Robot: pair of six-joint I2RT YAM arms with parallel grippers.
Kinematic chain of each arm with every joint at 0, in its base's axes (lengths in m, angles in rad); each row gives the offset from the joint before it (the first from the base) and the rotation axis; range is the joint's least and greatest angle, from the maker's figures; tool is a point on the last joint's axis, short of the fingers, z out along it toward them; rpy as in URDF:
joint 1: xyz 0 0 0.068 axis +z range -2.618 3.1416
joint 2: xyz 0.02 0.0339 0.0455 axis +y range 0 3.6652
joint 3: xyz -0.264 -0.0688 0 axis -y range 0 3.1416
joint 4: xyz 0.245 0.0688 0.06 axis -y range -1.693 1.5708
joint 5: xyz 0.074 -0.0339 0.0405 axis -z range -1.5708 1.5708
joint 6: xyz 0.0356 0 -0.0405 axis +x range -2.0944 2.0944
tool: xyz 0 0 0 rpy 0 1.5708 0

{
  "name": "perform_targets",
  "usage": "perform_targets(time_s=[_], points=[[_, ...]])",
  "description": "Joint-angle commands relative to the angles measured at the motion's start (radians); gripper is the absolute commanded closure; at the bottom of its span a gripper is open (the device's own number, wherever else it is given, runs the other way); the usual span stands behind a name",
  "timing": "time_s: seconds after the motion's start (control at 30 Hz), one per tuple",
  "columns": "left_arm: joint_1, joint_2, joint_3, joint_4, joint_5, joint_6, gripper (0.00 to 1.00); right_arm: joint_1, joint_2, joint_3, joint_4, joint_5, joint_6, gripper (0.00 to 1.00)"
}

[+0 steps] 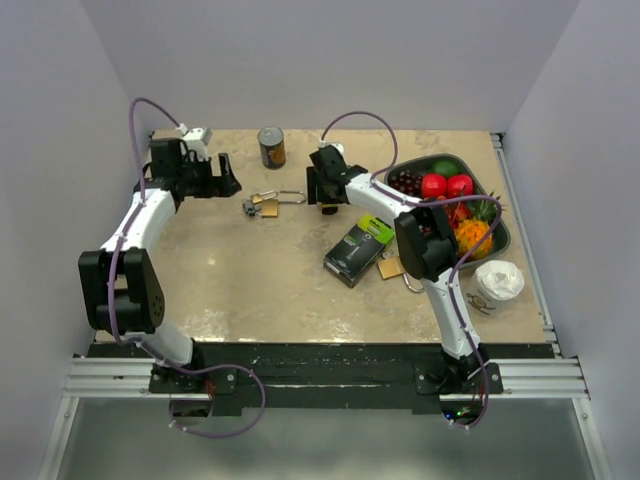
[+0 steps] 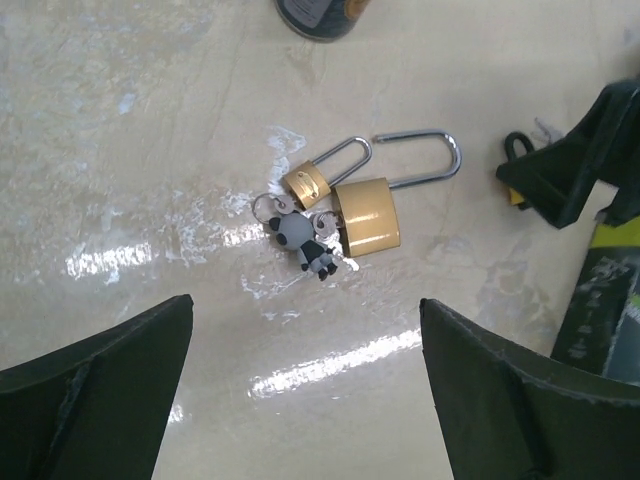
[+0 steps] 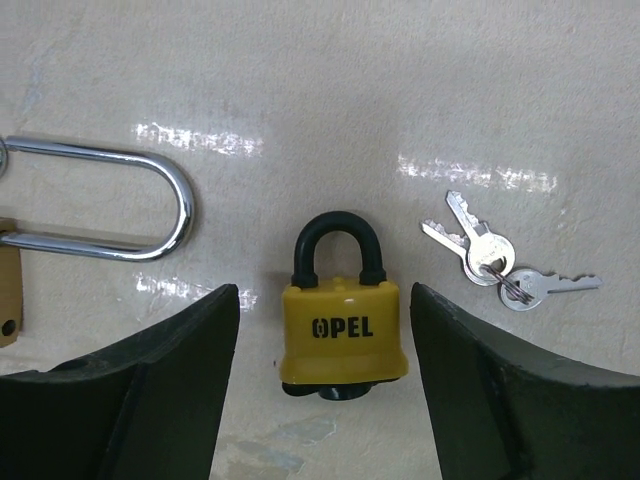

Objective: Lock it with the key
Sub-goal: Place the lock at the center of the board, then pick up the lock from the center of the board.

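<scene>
A yellow padlock point(image 3: 343, 330) with a black shackle, shut, lies flat on the table. My right gripper point(image 3: 325, 292) is open around it, with a gap on each side of its body. A small bunch of silver keys point(image 3: 495, 265) lies just to its right. To the left lie two brass padlocks, a large one point(image 2: 366, 215) with its long silver shackle swung open and a small one point(image 2: 307, 185), with a panda key fob point(image 2: 298, 233) and keys at their base. My left gripper point(image 2: 305, 305) hovers wide open and empty short of them.
A tin can point(image 1: 271, 146) stands at the back. A green and black box point(image 1: 358, 250) and another brass padlock point(image 1: 390, 267) lie mid-table. A grey basin point(image 1: 497, 238) of fruit and a white cup point(image 1: 498, 280) sit at the right.
</scene>
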Motion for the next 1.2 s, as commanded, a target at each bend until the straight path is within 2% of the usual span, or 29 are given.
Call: perform_targets(time_s=[0.0,0.07,0.2,0.4,0.6,0.83,1.03,1.17], points=[[-0.064,0.064,0.082,-0.007,-0.014,0.219,0.02,-0.001,-0.046,0.059,0.05,-0.026,0.001,0.26],[-0.075,0.091,0.102,-0.01,0.011,0.263,0.04,-0.001,-0.074,0.057,0.082,-0.048,-0.028,0.23],[-0.124,0.131,0.102,0.034,0.022,0.274,0.04,-0.001,-0.15,-0.004,0.185,-0.101,-0.091,0.18],[-0.189,0.294,0.252,-0.006,-0.02,0.375,0.01,-0.001,-0.281,-0.12,0.282,-0.201,-0.231,0.05],[-0.227,0.41,0.362,-0.006,-0.061,0.429,0.05,-0.012,-0.371,-0.202,0.303,-0.197,-0.294,0.03],[-0.255,0.507,0.424,-0.021,-0.07,0.449,0.21,-0.048,-0.397,-0.236,0.297,-0.171,-0.283,0.03],[-0.273,0.532,0.427,-0.023,-0.051,0.456,0.34,-0.058,-0.4,-0.237,0.302,-0.174,-0.279,0.03],[-0.292,0.533,0.429,-0.074,-0.023,0.512,0.44,-0.059,-0.399,-0.237,0.3,-0.174,-0.283,0.03]])
